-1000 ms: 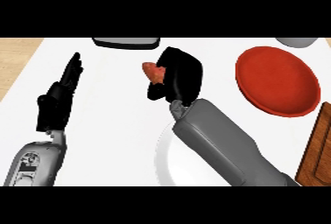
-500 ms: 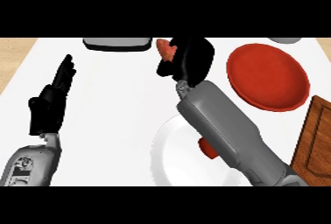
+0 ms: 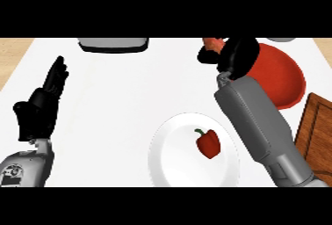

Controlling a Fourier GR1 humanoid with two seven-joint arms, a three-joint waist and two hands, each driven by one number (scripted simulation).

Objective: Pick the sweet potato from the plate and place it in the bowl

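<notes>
The right hand is curled around the orange sweet potato, holding it near the counter's far edge, just at the left rim of the red bowl. Nearer the robot, the white plate carries a red bell pepper. The left hand rests at the view's left, its fingers straight and pointing up, holding nothing.

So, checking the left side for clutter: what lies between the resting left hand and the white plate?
Nothing: in the head view only bare white counter separates the left hand from the plate.
</notes>
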